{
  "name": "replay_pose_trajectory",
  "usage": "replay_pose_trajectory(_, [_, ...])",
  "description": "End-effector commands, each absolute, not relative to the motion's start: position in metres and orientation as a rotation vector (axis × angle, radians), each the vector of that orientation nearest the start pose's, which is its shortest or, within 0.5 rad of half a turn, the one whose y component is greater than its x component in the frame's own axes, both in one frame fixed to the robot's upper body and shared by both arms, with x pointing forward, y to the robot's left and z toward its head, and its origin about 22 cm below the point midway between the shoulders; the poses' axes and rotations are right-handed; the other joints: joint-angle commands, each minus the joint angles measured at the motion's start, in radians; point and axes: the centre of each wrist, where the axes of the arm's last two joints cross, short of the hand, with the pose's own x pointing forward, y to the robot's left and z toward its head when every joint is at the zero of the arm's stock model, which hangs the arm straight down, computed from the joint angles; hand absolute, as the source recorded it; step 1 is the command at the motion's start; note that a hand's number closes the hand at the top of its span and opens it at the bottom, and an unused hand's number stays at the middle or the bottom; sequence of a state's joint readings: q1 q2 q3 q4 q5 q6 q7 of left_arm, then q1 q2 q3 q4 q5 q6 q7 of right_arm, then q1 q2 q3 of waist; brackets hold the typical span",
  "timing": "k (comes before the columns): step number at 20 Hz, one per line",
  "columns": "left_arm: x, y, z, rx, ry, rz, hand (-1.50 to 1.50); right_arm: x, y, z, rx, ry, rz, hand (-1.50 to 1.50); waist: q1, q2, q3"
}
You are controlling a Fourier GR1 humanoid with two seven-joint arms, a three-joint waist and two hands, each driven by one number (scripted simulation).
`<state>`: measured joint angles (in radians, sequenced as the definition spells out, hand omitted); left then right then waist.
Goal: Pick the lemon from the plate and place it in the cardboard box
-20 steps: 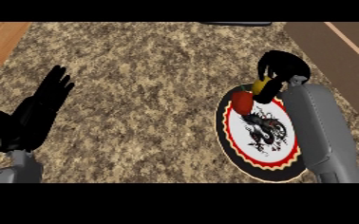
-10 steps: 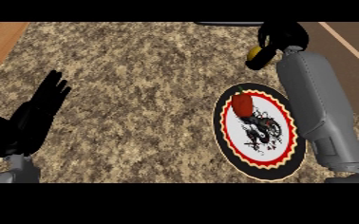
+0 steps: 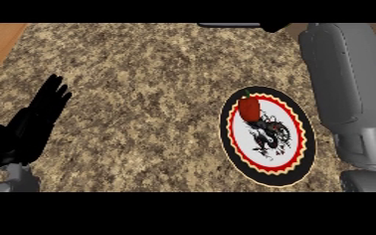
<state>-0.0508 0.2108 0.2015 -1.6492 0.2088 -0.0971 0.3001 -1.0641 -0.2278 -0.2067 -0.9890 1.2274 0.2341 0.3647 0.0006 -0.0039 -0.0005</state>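
Note:
The round plate (image 3: 290, 167) with a black rim, red zigzag ring and dark dragon drawing lies on the counter at the right. A red object (image 3: 249, 108) sits on its far part. No lemon shows anywhere, and no cardboard box can be made out. My right forearm (image 3: 341, 84) stretches along the right edge to the picture's top, and only a small black bit of the right hand (image 3: 275, 28) shows there. My left hand (image 3: 40, 122) rests open at the left edge with its fingers pointing up.
The speckled stone counter (image 3: 147, 104) fills the view. A dark grey bar (image 3: 228, 25) lies along the far edge beside the right hand. A strip of wood (image 3: 10, 35) shows at the far left corner.
My right hand, which held the yellow lemon above the plate's far rim, has moved away toward the far edge and mostly out of view, taking the lemon with it. The left hand stayed.

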Motion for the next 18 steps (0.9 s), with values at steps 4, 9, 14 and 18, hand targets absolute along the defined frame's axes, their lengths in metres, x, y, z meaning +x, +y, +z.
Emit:
replay_pose_trajectory(4, [0.255,0.324,0.061,0.053,-1.43,0.057,0.0,0.427,-0.229,0.278,-1.397,-1.272,0.625,1.5,0.002,0.005,0.0])
replay_pose_trajectory(9, [0.242,0.32,0.063,0.039,-1.449,0.044,0.0,0.428,-0.266,0.304,-1.46,-1.211,0.538,1.5,0.011,0.005,0.0])
replay_pose_trajectory(14, [0.252,0.303,0.045,0.042,-1.449,0.038,0.0,0.439,-0.298,0.299,-1.473,-1.157,0.594,1.5,0.013,0.01,0.0])
replay_pose_trajectory(18, [0.239,0.32,0.048,0.046,-1.451,0.047,0.0,0.447,-0.319,0.278,-1.47,-1.163,0.593,1.5,0.025,0.012,0.0])
